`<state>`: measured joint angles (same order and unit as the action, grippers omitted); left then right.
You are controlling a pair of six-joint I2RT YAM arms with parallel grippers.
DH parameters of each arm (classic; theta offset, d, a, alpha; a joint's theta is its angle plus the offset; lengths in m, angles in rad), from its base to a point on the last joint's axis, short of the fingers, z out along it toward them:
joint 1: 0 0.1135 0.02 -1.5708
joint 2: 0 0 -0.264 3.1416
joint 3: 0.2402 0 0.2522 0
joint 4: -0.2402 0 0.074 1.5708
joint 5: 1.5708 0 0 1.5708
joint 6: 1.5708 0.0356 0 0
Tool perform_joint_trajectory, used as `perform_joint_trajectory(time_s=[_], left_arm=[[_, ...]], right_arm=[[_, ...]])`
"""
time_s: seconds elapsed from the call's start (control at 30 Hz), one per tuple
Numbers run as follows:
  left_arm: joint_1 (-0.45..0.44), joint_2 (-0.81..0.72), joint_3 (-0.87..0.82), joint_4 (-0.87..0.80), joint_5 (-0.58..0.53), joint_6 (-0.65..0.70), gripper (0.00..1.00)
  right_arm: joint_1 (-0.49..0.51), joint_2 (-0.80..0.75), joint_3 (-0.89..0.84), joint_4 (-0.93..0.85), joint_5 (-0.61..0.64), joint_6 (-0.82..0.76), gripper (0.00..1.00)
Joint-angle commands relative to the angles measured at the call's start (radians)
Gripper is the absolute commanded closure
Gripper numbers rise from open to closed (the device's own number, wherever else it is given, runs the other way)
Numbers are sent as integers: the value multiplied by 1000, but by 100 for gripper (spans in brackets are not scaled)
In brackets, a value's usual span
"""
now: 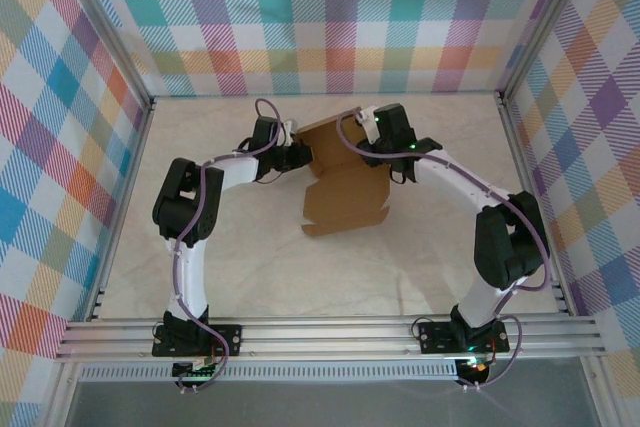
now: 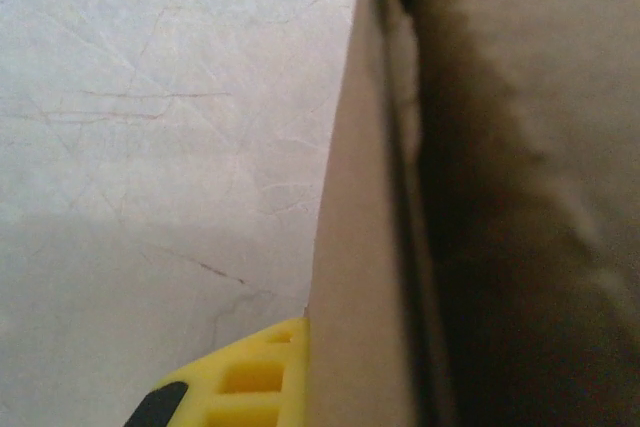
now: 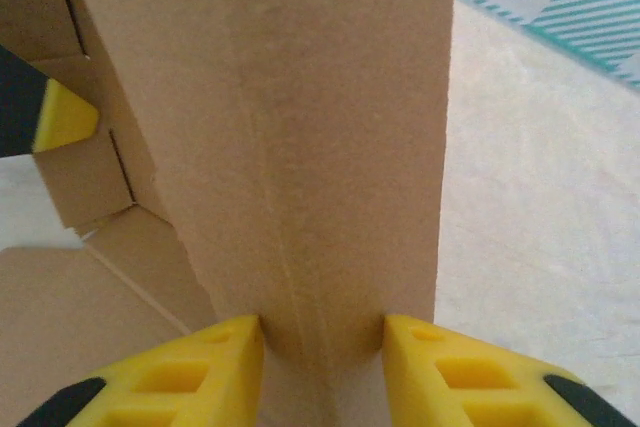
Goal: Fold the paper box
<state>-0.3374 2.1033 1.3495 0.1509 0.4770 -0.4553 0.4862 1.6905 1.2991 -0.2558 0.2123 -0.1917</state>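
1. Count: you have one paper box (image 1: 345,197), two arms and two grippers, all over one table (image 1: 220,277) closed in by plaid walls (image 1: 320,17).
2. Position: the paper box sits at mid-table, towards the far side, between the two grippers.
3. Orientation: in the top view its long axis runs away from the arm bases, with the far end leaning slightly left. The near part lies flat on the table. The far part stands raised.
4. Left gripper (image 1: 300,155): it meets the raised part from the left. In the left wrist view one yellow finger (image 2: 250,382) lies flush against an upright wall of the box. The jaws are drawn together on that thin sheet, and the second finger is hidden behind the cardboard.
5. Right gripper (image 1: 370,144): in the right wrist view its two fingers (image 3: 200,372) are on either side of a narrow upright panel, but it is not yet clamped on the box.
6. Material of the box: plain brown cardboard, matte and unmarked. A straight score line runs up the narrow panel, and die-cut flaps with angled edges show to its left.
7. Fingers: yellow moulded plastic with rectangular recesses and black patches.
8. Table: pale cream with faint vein-like marks.
9. Walls: pastel checks with diagonal hatching.
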Motion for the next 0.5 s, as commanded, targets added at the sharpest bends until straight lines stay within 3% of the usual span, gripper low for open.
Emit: perform_joint_trajectory(time_s=[0.0,0.23,0.47], left_arm=[[-19,-3,52,-15,27,-16,100],[-26,13,75,-37,14,-64,100],[-29,16,88,-62,10,-81,100]], right_arm=[[37,38,-11,17,152,-57,65],[112,117,26,56,356,-118,74],[161,170,54,76,441,-174,82]])
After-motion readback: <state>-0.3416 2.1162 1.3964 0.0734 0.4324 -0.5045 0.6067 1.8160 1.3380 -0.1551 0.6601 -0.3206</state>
